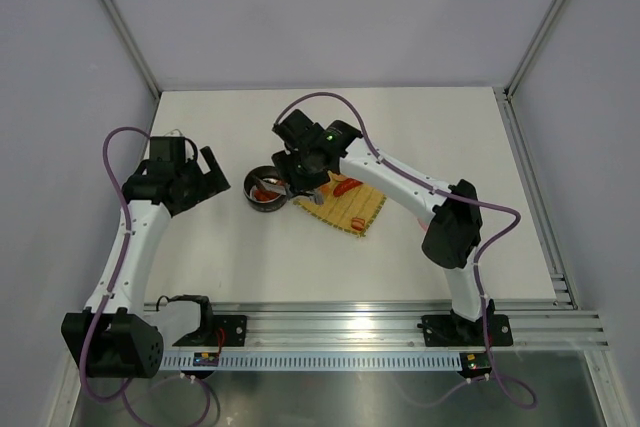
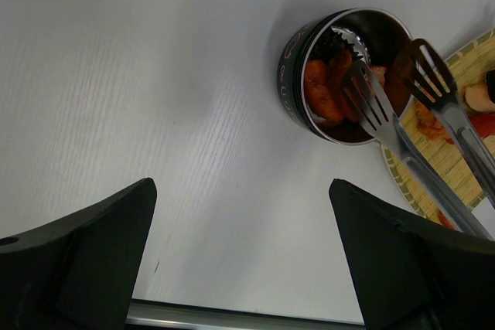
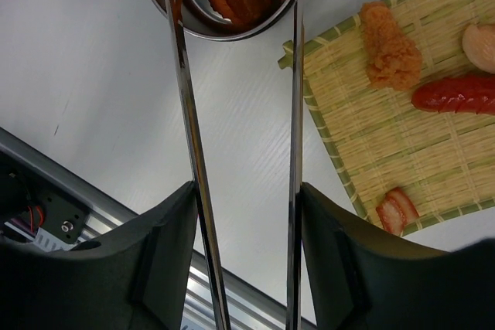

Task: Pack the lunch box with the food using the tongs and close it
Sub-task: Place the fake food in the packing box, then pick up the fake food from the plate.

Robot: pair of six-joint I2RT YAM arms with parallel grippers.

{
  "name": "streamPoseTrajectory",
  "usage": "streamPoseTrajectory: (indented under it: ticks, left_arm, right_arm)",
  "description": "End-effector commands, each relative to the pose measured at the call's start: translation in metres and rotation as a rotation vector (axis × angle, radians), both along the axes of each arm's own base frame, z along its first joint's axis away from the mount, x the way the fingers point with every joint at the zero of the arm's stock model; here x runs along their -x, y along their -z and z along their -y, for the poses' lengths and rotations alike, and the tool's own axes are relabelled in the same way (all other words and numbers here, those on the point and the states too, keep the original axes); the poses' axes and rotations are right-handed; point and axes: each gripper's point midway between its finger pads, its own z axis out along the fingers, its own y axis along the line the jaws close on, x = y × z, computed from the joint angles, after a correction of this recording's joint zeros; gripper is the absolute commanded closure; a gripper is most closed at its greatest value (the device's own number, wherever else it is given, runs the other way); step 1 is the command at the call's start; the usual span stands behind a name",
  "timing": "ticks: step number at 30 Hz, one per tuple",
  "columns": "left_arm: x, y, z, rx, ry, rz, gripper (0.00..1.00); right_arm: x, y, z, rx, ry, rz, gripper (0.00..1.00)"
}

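Observation:
The lunch box (image 1: pixel 265 190) is a round metal tin with a dark wall (image 2: pixel 292 59), standing left of the bamboo mat (image 1: pixel 352 209). Orange and red food (image 2: pixel 321 92) lies inside it. My right gripper (image 3: pixel 246 199) presses on the outsides of the two arms of the silver tongs (image 3: pixel 189 113). The tongs' slotted tips are spread apart, one (image 2: pixel 363 94) over the food in the tin, the other (image 2: pixel 429 75) at the tin's right rim. More food lies on the mat: an orange chunk (image 3: pixel 393 56), a red sausage (image 3: pixel 456 94) and a small red-white piece (image 3: pixel 396 210). My left gripper (image 2: pixel 241 191) hovers open, left of the tin, holding nothing.
A pale pink piece (image 3: pixel 481 45) lies at the mat's far edge. An aluminium rail (image 1: pixel 380 332) runs along the table's near edge. The white walls of the enclosure stand close on the left, back and right.

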Motion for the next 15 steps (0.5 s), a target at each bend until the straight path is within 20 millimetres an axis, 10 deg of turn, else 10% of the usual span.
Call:
streamPoseTrajectory:
  ticks: [1,15]
  left_arm:
    - [-0.005,-0.003,-0.002,-0.003,-0.012,0.025,0.01]
    - [-0.02,-0.003,-0.005,-0.014,-0.018,0.01,0.01]
  right_arm:
    - [-0.004,-0.032,-0.008,-0.057,-0.026,0.051,0.39]
    - [0.005,-0.095,0.067,0.001,0.122,0.223,0.54]
